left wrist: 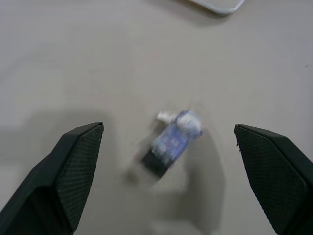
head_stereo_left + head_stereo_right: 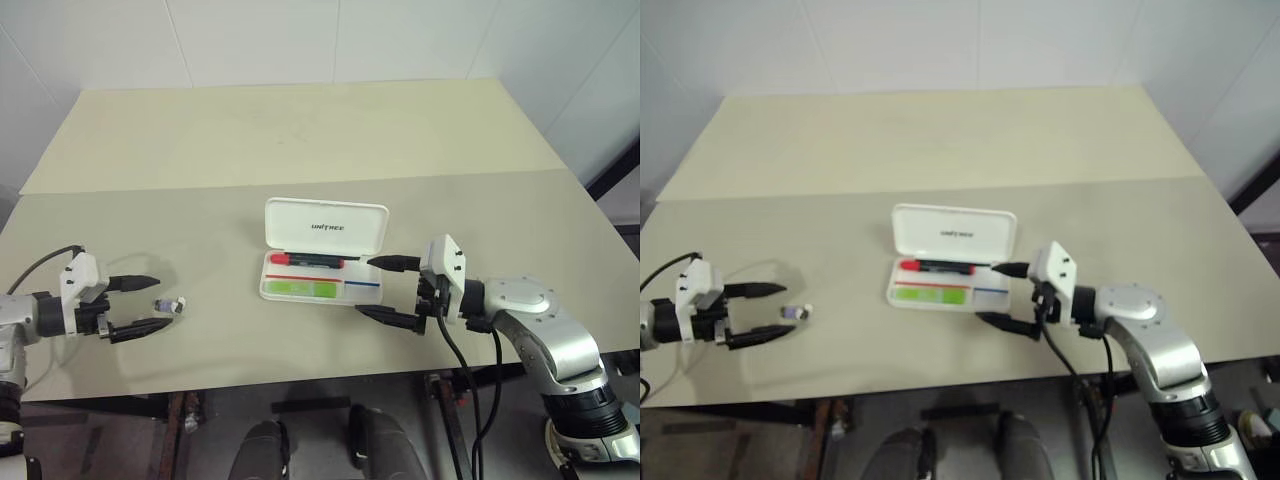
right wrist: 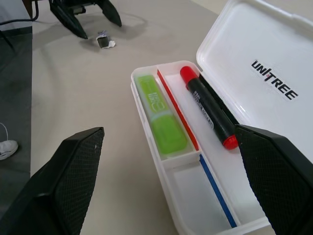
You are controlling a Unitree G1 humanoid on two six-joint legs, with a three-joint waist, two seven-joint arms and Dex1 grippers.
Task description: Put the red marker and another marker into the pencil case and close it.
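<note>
White hard-plastic pencil case point(image 2: 322, 252) holds the red-capped black marker point(image 2: 305, 260) and lime-green highlighter point(image 2: 299, 289); my wide, empty right hand point(image 2: 393, 290) could shove it shutting the lid; left hand point(image 2: 141, 303) wide too

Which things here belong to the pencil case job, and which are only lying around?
Job:
- red marker, inside the case
- green highlighter, inside the case
- pencil case, lid open

Lying about:
- small purplish object on the table, between the open left gripper's fingers
</note>
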